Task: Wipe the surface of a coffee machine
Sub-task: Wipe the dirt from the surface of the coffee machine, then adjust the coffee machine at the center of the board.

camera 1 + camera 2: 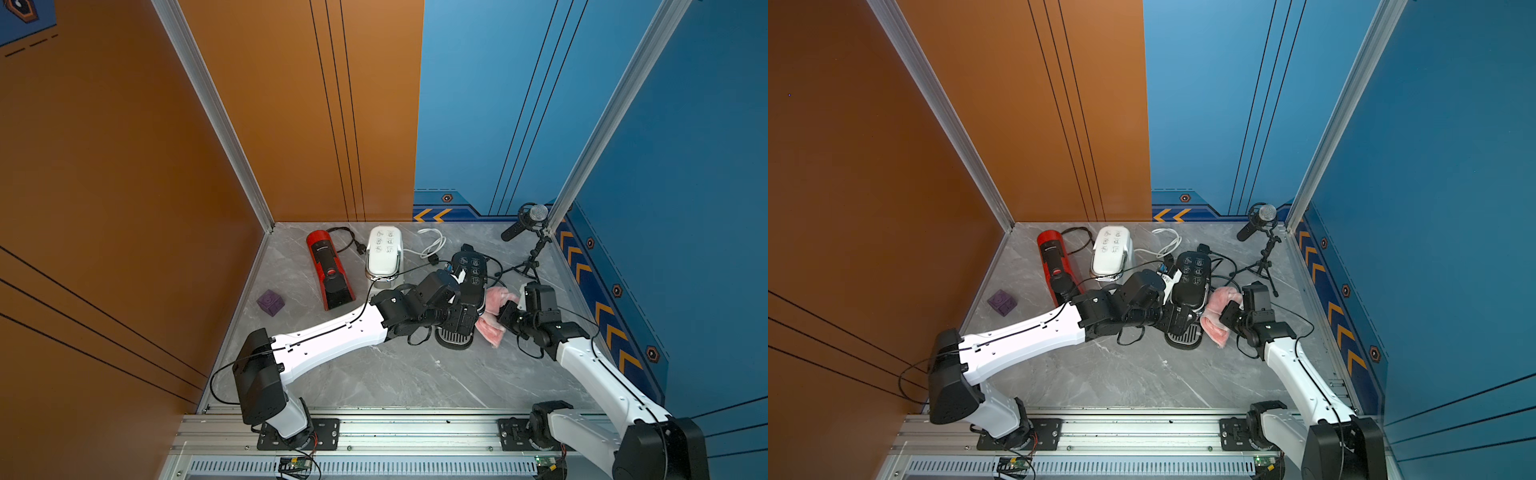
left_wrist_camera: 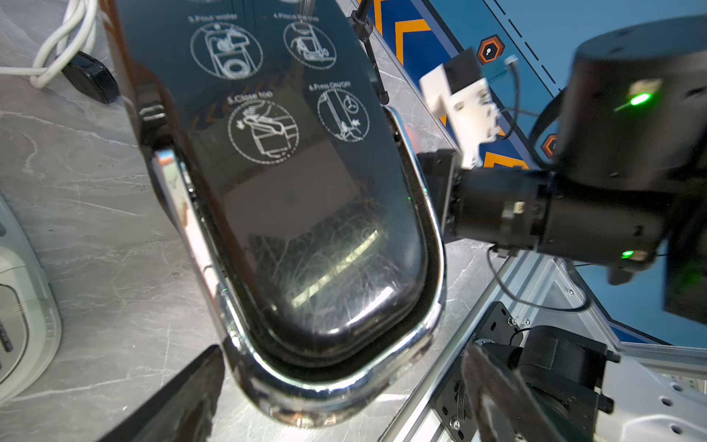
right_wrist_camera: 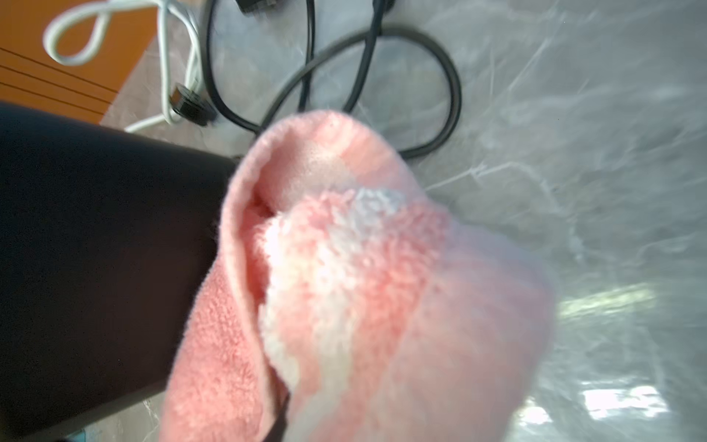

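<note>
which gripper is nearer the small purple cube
Left. The left gripper straddles the black coffee machine; the right gripper, gripping pink fluffy cloth, is beyond it from the purple cube.

Pink cloth against black coffee machine

Bare tabletop is lying open before the black coffee machine. Behind it, black cables and a microphone tripod are crowding the way; a white coffee machine is flanking its left, a pink cloth touching its right.
</note>
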You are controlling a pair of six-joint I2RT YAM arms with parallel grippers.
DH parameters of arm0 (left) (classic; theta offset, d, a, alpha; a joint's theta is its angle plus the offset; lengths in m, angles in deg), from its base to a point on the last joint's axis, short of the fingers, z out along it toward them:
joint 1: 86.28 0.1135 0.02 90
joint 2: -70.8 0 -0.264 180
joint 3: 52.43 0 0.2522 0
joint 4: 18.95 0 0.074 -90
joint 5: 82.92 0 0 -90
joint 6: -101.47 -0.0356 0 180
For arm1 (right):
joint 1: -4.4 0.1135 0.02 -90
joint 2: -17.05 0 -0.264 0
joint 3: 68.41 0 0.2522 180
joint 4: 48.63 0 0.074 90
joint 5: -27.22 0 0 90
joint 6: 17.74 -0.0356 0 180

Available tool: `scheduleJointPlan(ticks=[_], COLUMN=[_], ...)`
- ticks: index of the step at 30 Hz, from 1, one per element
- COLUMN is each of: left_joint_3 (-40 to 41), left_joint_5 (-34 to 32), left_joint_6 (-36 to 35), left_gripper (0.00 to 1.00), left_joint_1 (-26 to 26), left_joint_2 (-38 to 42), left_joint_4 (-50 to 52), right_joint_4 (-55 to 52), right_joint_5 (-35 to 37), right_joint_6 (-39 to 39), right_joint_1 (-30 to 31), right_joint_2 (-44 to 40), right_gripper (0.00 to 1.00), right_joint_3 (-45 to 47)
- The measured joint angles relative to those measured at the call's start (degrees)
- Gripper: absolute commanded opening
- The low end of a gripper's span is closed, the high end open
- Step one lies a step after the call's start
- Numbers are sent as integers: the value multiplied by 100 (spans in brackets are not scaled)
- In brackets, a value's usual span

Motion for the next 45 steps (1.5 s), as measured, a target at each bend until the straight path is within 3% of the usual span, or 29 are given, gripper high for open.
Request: scheduleJointPlan(ticks=[12, 33, 45], left_joint_3=[-280, -839, -874], left_joint_5=[2, -2, 72], left_joint_6=[-11, -197, -199], left_gripper=[98, 99, 99], left_joint_1=[-17, -68, -225], left_joint_2=[-186, -807, -885], left_joint_4=[76, 116, 63], right_joint_4=[-949, -1263, -1416], right_joint_5=[114, -162, -188], right_joint_6=[317, 476, 564], right_joint_1=[-638, -914, -1292], right_joint_2=[-313, -557, -680], right_gripper=[0, 0, 0], right_joint_3=[-802, -925, -1515])
